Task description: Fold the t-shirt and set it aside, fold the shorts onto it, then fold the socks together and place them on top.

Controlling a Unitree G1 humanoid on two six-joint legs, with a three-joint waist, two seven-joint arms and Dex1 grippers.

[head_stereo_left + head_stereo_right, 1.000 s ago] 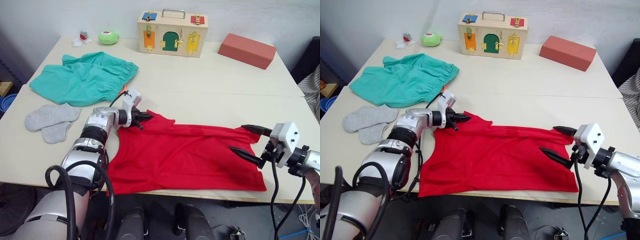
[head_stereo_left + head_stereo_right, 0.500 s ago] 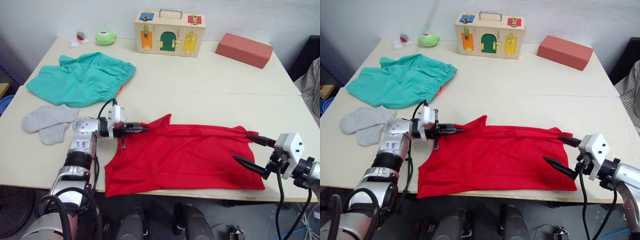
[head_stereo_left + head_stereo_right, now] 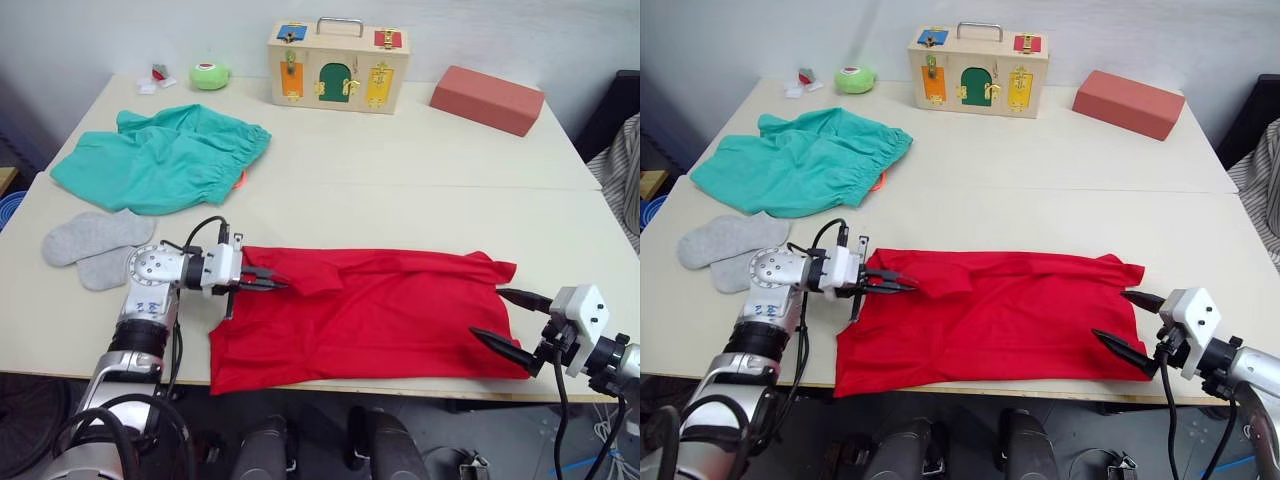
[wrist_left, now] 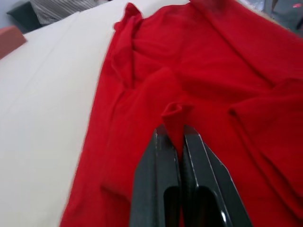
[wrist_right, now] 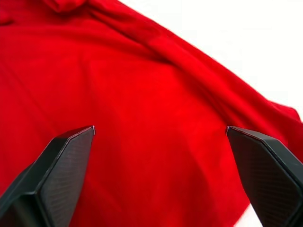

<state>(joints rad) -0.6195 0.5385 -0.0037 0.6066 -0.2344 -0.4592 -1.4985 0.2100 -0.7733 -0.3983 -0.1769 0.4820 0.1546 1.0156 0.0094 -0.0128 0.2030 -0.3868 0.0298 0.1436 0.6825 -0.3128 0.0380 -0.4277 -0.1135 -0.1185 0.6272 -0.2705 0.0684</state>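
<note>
Left end effector (image 3: 262, 281), at the lower left of the head view, is pinched on a fold of the t-shirt (image 3: 370, 315), whose long axis runs left to right along the table's (image 3: 400, 190) near edge. Right end effector (image 3: 510, 323), fingers spread wide, sits at the shirt's lower-right end, cloth just ahead of it. Shorts (image 3: 160, 160) and socks (image 3: 95, 240) lie at the upper left.

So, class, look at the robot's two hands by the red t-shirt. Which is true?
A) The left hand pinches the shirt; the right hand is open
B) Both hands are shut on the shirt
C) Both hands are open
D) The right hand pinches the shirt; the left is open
A: the left hand has its fingers closed on a fold of the t-shirt, while the right hand has its fingers spread wide at the shirt's other end.
</note>
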